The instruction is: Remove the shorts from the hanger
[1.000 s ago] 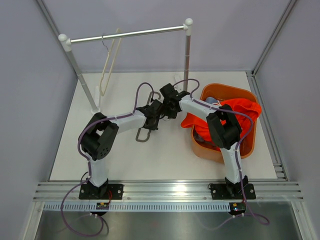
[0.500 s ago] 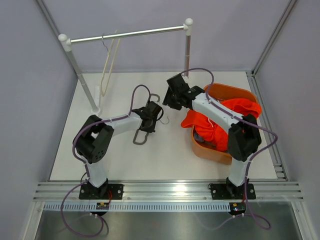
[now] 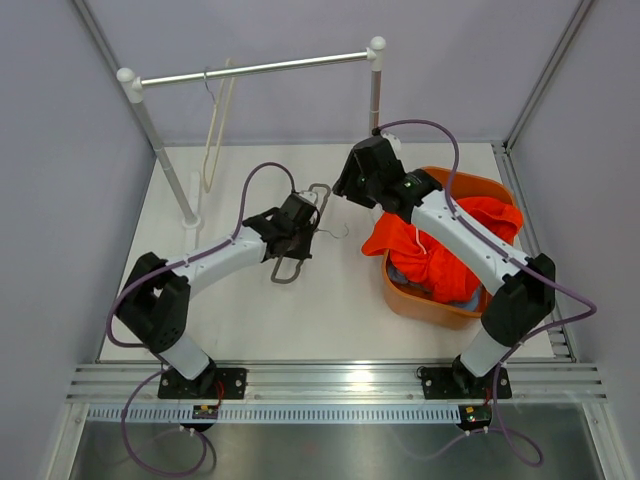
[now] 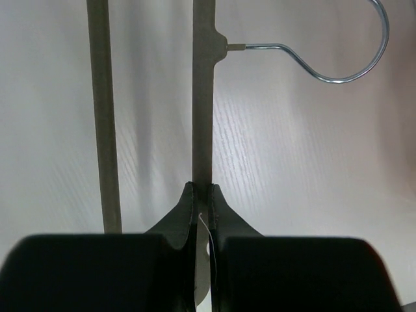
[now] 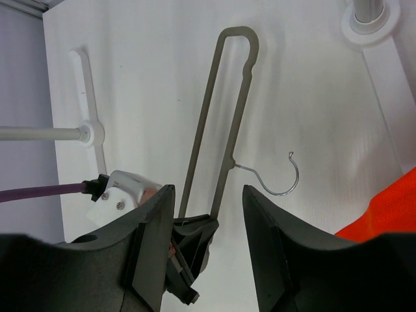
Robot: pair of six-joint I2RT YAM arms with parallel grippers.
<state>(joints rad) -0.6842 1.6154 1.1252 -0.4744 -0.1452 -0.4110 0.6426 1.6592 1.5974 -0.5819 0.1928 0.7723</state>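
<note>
The orange shorts (image 3: 445, 240) lie heaped in the orange basket (image 3: 478, 312) at the right; their corner also shows in the right wrist view (image 5: 390, 211). A bit of light blue cloth (image 3: 398, 272) peeks out under them. A bare grey hanger (image 3: 313, 196) is held above the table at mid-centre, its wire hook (image 3: 338, 235) pointing right. My left gripper (image 3: 294, 238) is shut on one of the hanger's bars (image 4: 203, 97). My right gripper (image 3: 346, 190) is open and empty, above the hanger's far end (image 5: 229, 104).
A clothes rail (image 3: 260, 68) on two posts stands at the back, with a cream hanger (image 3: 214, 135) hanging on it. The right post's base (image 5: 372, 19) is near my right gripper. Grey walls close in both sides.
My right gripper has pulled up and back from the hanger, away from the left gripper. My left arm has risen a little, keeping hold of the hanger.
</note>
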